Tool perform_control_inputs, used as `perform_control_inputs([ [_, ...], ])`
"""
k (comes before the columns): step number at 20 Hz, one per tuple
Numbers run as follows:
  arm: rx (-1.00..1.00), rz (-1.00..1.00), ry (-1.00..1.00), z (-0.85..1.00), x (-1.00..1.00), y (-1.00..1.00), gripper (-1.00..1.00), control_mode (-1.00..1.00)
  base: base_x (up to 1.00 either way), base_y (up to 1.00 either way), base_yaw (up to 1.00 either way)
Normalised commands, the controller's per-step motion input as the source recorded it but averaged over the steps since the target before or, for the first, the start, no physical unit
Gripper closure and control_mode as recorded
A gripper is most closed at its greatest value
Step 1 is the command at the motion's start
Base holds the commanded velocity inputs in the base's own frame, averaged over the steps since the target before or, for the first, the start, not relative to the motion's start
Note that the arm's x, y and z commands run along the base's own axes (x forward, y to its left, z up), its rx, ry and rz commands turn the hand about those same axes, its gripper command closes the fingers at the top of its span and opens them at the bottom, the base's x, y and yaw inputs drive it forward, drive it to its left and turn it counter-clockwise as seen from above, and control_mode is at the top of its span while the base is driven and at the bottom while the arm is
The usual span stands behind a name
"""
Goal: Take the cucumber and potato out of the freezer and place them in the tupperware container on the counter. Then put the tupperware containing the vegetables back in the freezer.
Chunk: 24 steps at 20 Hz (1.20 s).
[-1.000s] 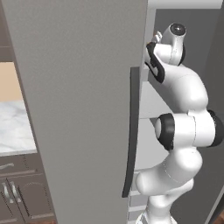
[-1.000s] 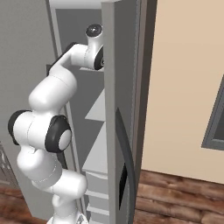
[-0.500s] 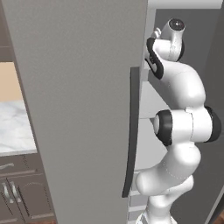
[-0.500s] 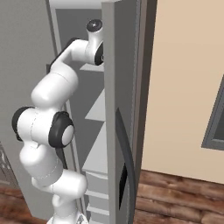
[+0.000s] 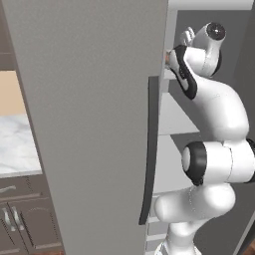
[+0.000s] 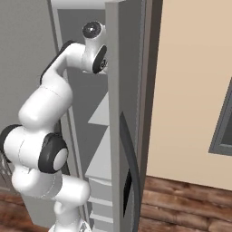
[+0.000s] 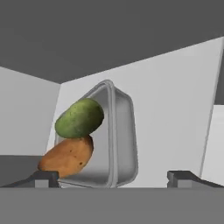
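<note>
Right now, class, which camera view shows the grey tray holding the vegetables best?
The hand view: the tray sits straight ahead, with the cucumber and potato in it. In the left base view, the freezer door blocks that spot; in the right base view, the arm and door edge hide it.

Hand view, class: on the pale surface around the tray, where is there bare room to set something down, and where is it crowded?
Bare: the pale surface right of the tupperware container, out to the right fingertip. Crowded: the container's left side, where the cucumber lies against the potato.
</note>
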Motion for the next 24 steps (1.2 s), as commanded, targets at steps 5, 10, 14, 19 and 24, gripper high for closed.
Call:
perform_control_inputs([
  [5, 0.00, 0.00, -0.27, 0.03, -0.99, 0.00, -1.00, -1.00, 0.00, 0.00, 0.00],
  [10, 0.00, 0.00, -0.17, 0.17, -1.00, 0.04, -1.00, -1.00, 0.00, 0.00, 0.00],
  [14, 0.00, 0.00, -0.03, 0.31, -1.00, 0.18, -1.00, -1.00, 0.00, 0.00, 0.00],
  [19, 0.00, 0.00, 0.00, 0.32, -1.00, 0.37, -1.00, -1.00, 0.00, 0.00, 0.00],
  [24, 0.00, 0.00, 0.00, 0.26, -1.00, 0.52, -1.00, -1.00, 0.00, 0.00, 0.00],
])
